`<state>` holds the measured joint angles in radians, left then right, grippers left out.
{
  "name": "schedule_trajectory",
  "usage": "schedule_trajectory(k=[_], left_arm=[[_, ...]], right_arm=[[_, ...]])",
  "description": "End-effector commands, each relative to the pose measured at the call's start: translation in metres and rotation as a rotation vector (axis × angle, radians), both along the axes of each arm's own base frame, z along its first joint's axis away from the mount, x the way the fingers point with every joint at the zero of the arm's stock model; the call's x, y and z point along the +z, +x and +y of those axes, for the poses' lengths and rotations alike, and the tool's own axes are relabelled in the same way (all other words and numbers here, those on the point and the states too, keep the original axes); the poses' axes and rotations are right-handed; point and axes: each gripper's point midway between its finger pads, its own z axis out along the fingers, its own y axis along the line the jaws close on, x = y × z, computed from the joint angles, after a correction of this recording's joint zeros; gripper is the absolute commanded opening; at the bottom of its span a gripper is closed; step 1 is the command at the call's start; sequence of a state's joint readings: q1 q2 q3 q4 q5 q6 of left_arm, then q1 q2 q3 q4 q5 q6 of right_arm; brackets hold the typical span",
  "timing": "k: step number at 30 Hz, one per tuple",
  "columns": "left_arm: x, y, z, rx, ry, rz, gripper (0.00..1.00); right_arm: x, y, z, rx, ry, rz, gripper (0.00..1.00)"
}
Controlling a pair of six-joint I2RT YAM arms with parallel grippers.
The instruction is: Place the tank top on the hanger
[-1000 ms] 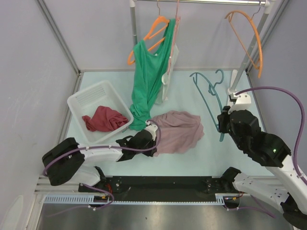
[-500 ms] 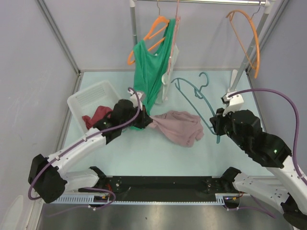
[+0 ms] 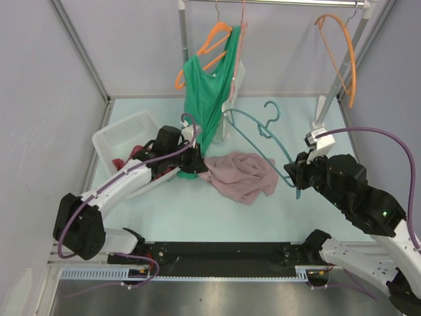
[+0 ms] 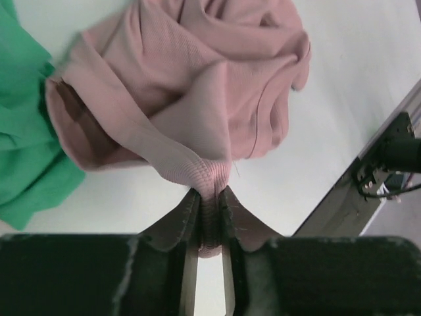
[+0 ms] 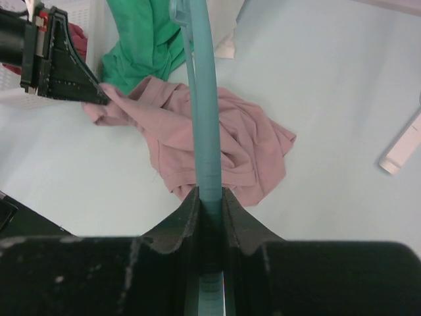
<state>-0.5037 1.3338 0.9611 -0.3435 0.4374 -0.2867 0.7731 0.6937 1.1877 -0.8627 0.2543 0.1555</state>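
The pink-mauve tank top [image 3: 240, 174] lies crumpled on the table's middle; it also shows in the left wrist view [image 4: 197, 99] and the right wrist view [image 5: 223, 145]. My left gripper [image 3: 200, 164] is shut on a bunched edge at its left side [image 4: 209, 191]. The teal hanger [image 3: 253, 135] is held above the table, hook pointing to the back. My right gripper [image 3: 294, 176] is shut on its right end, right of the tank top. The left gripper also shows in the right wrist view [image 5: 99, 97].
A white basket [image 3: 112, 141] with a dark red cloth [image 3: 135, 158] stands at the left. A green tank top [image 3: 207, 92] hangs on an orange hanger [image 3: 210, 43] from the back rail. Another orange hanger [image 3: 345, 52] hangs at the right. A white rail foot [image 3: 319, 115] stands at back right.
My left gripper rose from the near table to the tank top's left edge and lifted it, bunching the cloth. My right gripper swung the hanger left.
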Motion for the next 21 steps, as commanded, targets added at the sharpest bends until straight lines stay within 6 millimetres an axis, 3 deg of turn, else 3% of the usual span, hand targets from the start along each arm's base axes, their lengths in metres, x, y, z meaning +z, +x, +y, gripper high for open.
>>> schedule_trajectory(k=[1, 3, 8, 11, 13, 17, 21], left_arm=[[-0.005, -0.007, -0.007, -0.069, -0.03, 0.007, 0.26], [-0.021, -0.01, -0.008, -0.072, -0.015, 0.057, 0.27], [-0.034, -0.014, -0.012, -0.087, -0.011, 0.103, 0.25], [-0.028, -0.015, -0.014, -0.097, -0.025, 0.088, 0.12], [-0.013, -0.012, -0.015, -0.102, -0.046, 0.041, 0.0], [0.034, 0.006, -0.016, -0.054, -0.092, -0.087, 0.0], [0.064, 0.026, -0.007, -0.017, -0.046, -0.162, 0.0]], right_arm=[[0.005, 0.002, 0.005, 0.015, 0.024, -0.027, 0.0], [0.003, 0.002, 0.007, 0.022, 0.029, -0.022, 0.0], [-0.002, 0.0, 0.007, 0.021, 0.035, -0.012, 0.0], [-0.003, -0.003, 0.006, 0.036, 0.027, -0.012, 0.0], [0.0, -0.006, 0.002, 0.037, 0.023, -0.023, 0.0], [0.006, -0.017, 0.001, 0.089, 0.015, -0.028, 0.0], [0.011, -0.03, 0.001, 0.147, 0.011, -0.013, 0.0]])
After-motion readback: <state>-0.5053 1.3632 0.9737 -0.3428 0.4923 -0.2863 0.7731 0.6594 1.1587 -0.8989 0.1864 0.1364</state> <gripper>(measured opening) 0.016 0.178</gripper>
